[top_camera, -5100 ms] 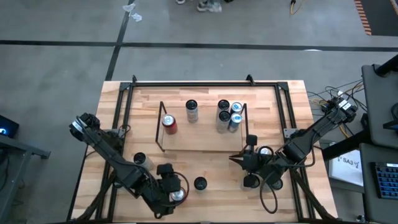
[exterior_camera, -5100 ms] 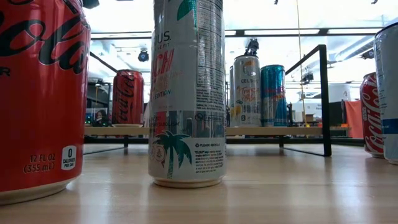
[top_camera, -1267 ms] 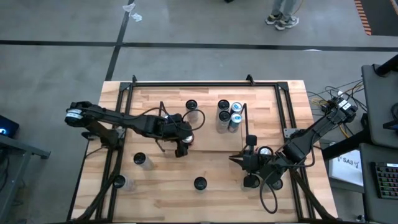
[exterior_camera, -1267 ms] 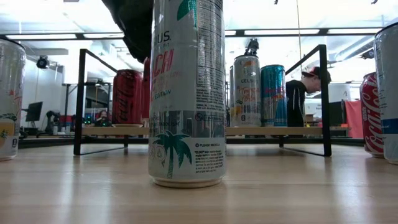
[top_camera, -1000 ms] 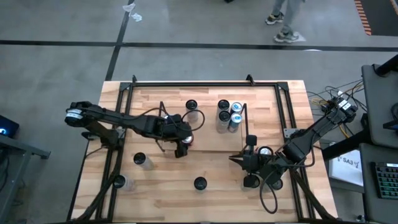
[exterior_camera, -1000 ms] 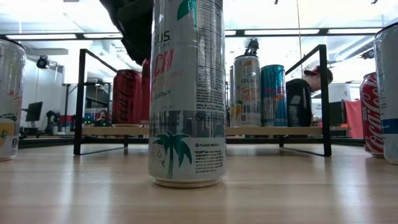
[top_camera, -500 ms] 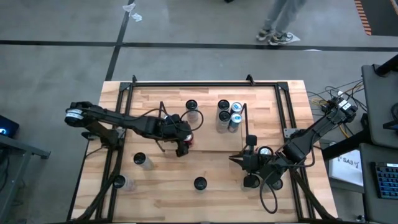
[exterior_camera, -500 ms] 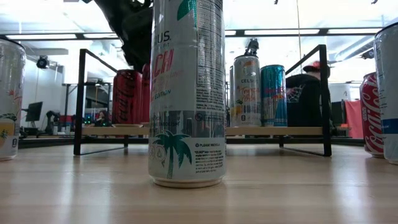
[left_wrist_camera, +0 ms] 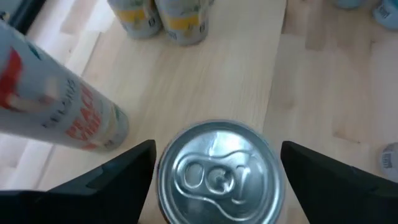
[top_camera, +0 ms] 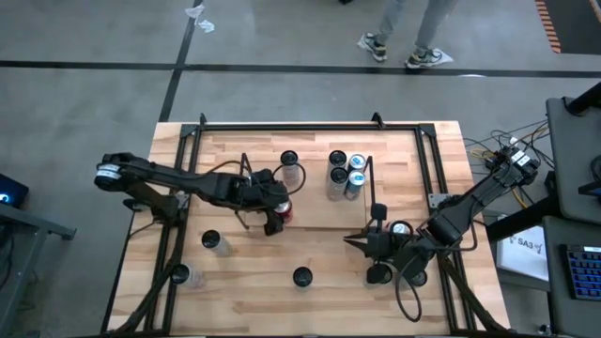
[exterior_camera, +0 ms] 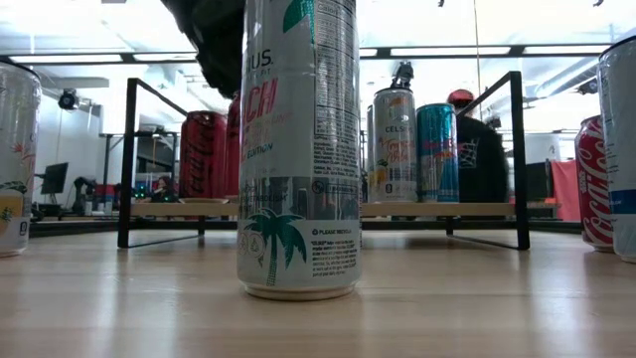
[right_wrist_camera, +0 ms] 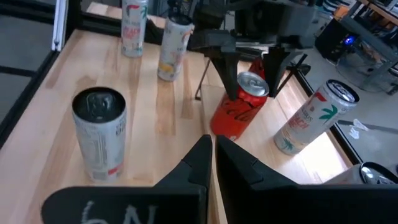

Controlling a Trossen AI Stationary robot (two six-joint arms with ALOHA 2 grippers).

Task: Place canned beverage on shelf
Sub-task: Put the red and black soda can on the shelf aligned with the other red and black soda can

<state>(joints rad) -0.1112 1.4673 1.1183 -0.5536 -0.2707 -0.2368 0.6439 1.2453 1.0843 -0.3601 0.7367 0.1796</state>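
Observation:
A red cola can (top_camera: 284, 212) stands upright on the shelf (top_camera: 246, 192) near the front edge of its wood base. My left gripper (top_camera: 277, 214) hangs open over it, one finger on each side of the can top (left_wrist_camera: 217, 171), close against it. From the right wrist view the red can (right_wrist_camera: 239, 107) shows under those spread fingers (right_wrist_camera: 225, 73). My right gripper (top_camera: 355, 241) hangs shut above the table front right, over loose cans. In the low view the left gripper (exterior_camera: 221, 40) is a dark mass above the shelf.
Several other cans (top_camera: 344, 174) stand on the shelf, and a tall white one (top_camera: 291, 169) just behind the red can. Loose cans dot the table: (top_camera: 212, 242), (top_camera: 301, 277), (top_camera: 179, 274). A large white can (exterior_camera: 298, 149) fills the low view. A person (top_camera: 404, 23) walks beyond the table.
My left gripper's fingers have drawn in around the red can, which stays standing on the shelf. The right arm has not moved. The person behind has walked on.

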